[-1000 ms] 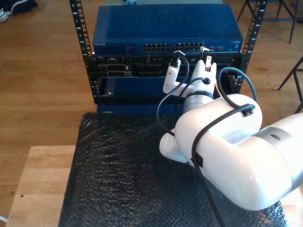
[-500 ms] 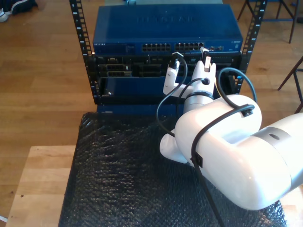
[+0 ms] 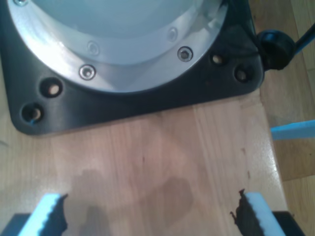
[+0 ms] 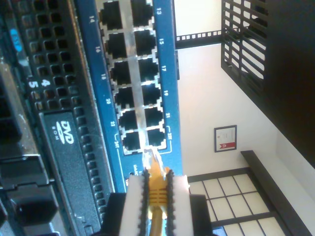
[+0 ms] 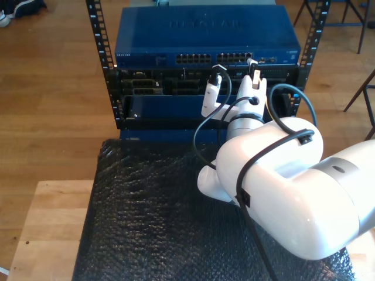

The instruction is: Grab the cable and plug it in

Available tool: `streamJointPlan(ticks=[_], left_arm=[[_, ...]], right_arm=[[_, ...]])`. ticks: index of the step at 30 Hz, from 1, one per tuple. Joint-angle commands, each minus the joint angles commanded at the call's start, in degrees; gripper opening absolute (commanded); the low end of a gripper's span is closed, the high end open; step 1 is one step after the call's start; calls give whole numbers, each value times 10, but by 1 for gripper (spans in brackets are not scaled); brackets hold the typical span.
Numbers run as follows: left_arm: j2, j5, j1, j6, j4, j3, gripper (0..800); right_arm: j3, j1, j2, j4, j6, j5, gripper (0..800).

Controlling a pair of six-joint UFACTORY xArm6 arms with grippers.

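My second gripper (image 4: 156,181) is shut on the yellow cable (image 4: 157,194), with its white pads pressed on both sides. The clear plug (image 4: 149,160) sticks out ahead of the pads. Its tip sits just short of the last pair of ports (image 4: 143,137) on the blue switch (image 4: 93,93). In the exterior view the same gripper (image 5: 255,71) is held up against the port row (image 5: 234,58) towards the switch's right end. A thin yellow run of cable (image 5: 268,109) drops beside the white arm (image 5: 281,181). My first gripper (image 3: 152,206) is open over bare wood, holding nothing.
The switch sits in a black rack (image 5: 101,52), above a unit with a DVD drive (image 4: 64,137). A black bubble-wrap mat (image 5: 152,222) covers the wooden table (image 5: 50,228). Thick black robot cables (image 5: 202,126) loop beside the arm. A black base plate (image 3: 133,105) lies ahead of the first gripper.
My second gripper with the cable has edged slightly closer to the switch's ports. Nothing else has moved.
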Motion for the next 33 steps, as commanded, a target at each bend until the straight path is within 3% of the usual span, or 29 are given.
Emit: streamJointPlan(ticks=[33], left_arm=[[0, 0, 0, 0, 0, 0, 800]], right_arm=[[-38, -1, 22, -1, -1, -3, 0]])
